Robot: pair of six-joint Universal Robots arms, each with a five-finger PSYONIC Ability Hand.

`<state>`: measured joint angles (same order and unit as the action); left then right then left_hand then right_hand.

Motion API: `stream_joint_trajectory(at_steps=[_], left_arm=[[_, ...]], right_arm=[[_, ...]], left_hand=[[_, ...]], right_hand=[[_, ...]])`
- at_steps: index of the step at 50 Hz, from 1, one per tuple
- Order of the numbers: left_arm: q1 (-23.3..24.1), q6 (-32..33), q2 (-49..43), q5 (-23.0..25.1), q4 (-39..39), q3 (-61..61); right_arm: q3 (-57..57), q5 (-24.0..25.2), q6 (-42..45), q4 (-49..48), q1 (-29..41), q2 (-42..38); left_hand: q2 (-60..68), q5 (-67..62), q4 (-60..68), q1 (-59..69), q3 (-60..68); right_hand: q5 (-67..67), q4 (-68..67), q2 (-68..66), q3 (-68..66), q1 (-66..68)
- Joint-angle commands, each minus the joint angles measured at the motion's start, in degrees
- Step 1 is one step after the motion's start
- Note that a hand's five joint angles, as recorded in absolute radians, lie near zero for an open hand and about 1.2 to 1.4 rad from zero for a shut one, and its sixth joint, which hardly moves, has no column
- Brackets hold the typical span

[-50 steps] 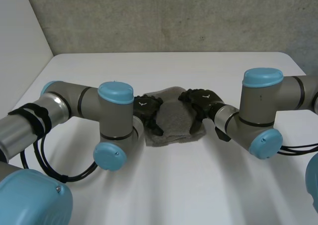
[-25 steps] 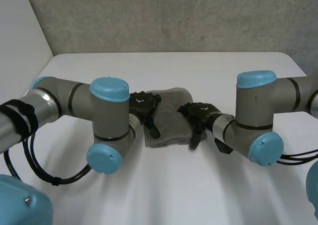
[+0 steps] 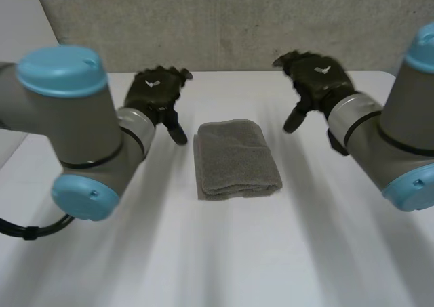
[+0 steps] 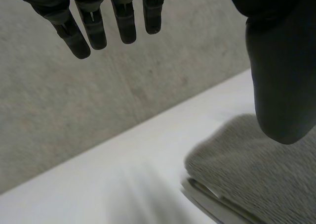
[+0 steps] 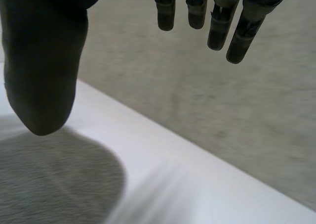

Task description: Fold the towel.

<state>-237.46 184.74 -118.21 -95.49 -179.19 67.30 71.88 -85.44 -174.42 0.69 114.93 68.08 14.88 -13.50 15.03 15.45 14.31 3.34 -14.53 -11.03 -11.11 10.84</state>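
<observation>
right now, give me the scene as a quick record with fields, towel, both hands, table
towel: grey, folded into a compact rectangle, lying flat at the middle of the table, stacked layers showing at its edge
left hand: open, fingers straight, beside the towel's left side, apart from it
right hand: open, fingers straight, beside the towel's right side, apart from it
table: white, grey wall behind it
task state: towel looks folded, neither hand touching it
</observation>
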Motion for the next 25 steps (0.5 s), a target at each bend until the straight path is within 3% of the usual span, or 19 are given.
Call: stream_joint_trajectory(at_steps=[1,25], left_arm=[[-2.5,-0.3,8.4,-0.3,0.4,3.7],[-5.1,-1.8,12.1,-0.1,3.8,4.7]], right_arm=[[0.5,-10.7,2.2,0.4,-1.5,3.7],[-1.1,-9.2,3.6,4.1,-3.9,3.7]], left_hand=[[-4.3,12.9,-4.5,-4.9,-3.8],[-4.0,12.6,-4.1,-4.6,-3.4]], right_hand=[[-3.3,4.5,1.0,1.1,-0.8],[-3.3,4.5,1.0,1.1,-0.8]])
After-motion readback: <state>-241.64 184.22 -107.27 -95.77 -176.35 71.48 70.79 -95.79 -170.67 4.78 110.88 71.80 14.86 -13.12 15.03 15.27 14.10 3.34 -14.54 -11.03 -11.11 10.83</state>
